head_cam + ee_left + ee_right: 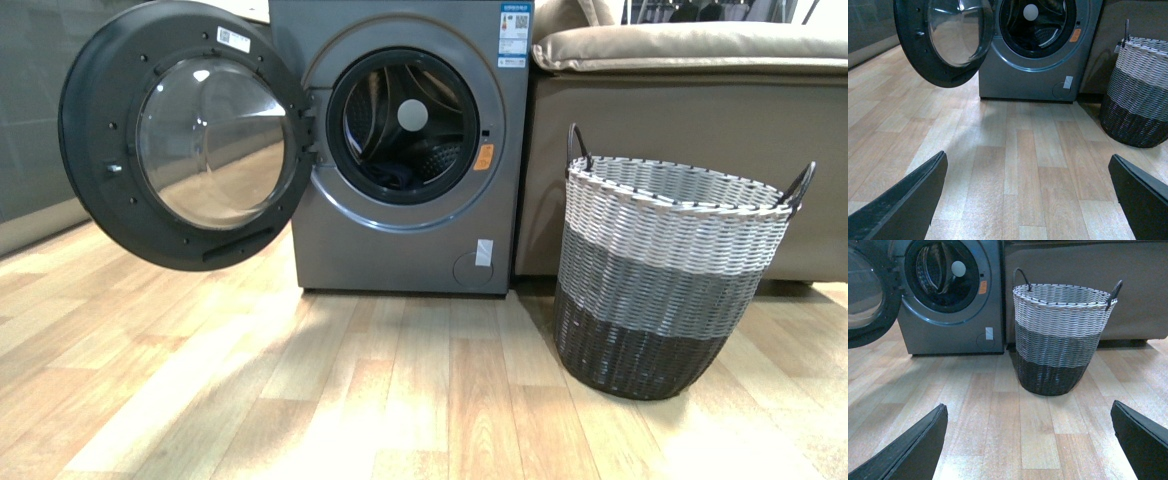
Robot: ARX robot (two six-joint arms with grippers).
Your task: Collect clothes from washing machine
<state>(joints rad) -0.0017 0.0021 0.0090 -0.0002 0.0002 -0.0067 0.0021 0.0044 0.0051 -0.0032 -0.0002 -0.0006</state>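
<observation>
The door point(185, 135) hangs wide open at the far left, its black rim and glass bowl turned toward the room. Just right of it stands the washer point(400, 240), grey, with its round opening uncovered. Inside, the clothes point(393, 175) lie as a small dark blue heap at the bottom of the drum point(440, 155), low on its left side; how many pieces there are cannot be told. An orange sticker point(483, 157) sits on the ring right of the opening. Further right, near the washer but apart from it, the basket point(665, 275) stands upright on the wood floor point(400, 400), against the front of a beige sofa point(690, 50).

Neither arm shows in the front view. In the left wrist view, the left gripper point(1028, 160) is spread wide over bare floor with nothing between its fingers point(903, 205), facing the washer. The right gripper point(1028, 400) is likewise spread wide and empty, facing the basket.
</observation>
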